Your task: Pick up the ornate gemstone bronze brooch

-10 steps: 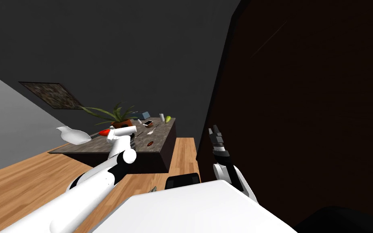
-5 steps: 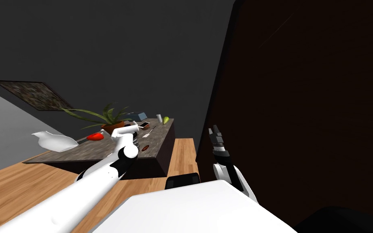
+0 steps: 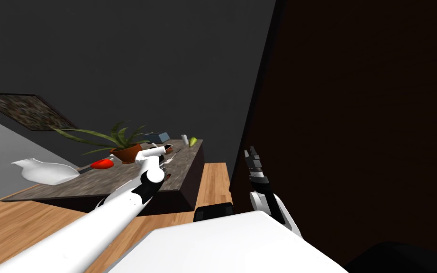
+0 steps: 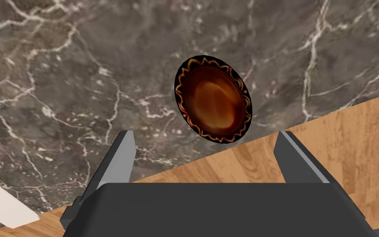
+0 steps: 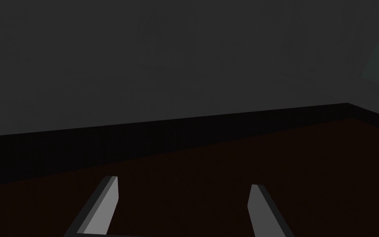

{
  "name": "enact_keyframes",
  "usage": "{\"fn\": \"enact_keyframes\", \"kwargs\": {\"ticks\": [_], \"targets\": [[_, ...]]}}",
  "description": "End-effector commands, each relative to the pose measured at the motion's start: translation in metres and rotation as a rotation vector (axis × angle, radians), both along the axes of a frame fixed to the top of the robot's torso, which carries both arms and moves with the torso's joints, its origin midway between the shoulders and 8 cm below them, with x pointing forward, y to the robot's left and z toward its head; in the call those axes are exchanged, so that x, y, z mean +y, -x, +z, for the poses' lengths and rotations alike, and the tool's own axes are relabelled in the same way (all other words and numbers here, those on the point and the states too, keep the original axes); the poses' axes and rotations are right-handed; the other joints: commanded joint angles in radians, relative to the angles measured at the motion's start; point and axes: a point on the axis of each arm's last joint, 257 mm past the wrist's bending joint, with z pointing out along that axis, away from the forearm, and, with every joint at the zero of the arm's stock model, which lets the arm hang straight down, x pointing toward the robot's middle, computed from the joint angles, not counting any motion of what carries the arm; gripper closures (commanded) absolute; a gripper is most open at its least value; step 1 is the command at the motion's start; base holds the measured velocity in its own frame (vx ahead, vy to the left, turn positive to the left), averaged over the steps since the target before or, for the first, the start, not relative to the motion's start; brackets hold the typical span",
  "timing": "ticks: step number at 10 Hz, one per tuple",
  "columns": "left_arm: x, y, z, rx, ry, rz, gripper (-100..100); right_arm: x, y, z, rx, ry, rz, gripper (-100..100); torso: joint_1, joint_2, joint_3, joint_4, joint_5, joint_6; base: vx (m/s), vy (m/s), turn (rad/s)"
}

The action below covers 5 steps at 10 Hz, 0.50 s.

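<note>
Left gripper [image 4: 204, 133] released, jaws wide, nothing between them, hovering above the table [image 4: 61, 82] and looking down on it. The brooch [image 4: 212, 99] lies flat on the marbled top just ahead of the fingertips, roughly centred between them, not touching either. It's a dark oval with an amber-brown stone and a scalloped orange rim, sitting close to the table edge, with the wood floor [image 4: 349, 135] showing right past that edge. Step in hand, as I read it: final approach before the grasp, no contact yet. To do it well: nudge forward so the oval sits fully between the blades, then go straight down. The piece looks thin and flat, so the tips probably need to nearly meet the marble to catch its rim. Its long axis is skewed against the jaw line, so I'd twist the wrist to close across the narrow side. Close slowly; a one-sided touch could skid it off the near edge. Potted plant [image 3: 127, 152] and white jug [image 3: 47, 171] stand well apart, no clearance issue. Right gripper [image 5: 182, 185] idle beside the dark brown cabinet [image 3: 355, 142], jaws also apart, empty.
</note>
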Motion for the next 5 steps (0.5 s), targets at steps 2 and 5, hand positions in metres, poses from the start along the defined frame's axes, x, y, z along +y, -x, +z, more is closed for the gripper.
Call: {"fn": "enact_keyframes", "kwargs": {"ticks": [2, 5], "targets": [[-0.010, 0.010, -0.009, 0.036, 0.034, 0.000, -100, 0.000, 0.000, 0.000, 0.000, 0.000, 0.000, 0, 0.002, -0.001, -0.001, 0.000, 0.001, 0.000, 0.072, 0.024, 0.004], [-0.013, 0.014, -0.026, 0.040, 0.038, -0.011, -100, 0.000, 0.000, 0.000, 0.000, 0.000, 0.000, 0, 0.000, 0.004, 0.002, 0.001, 0.000, 0.000, 0.011, -0.003, 0.029]]}}
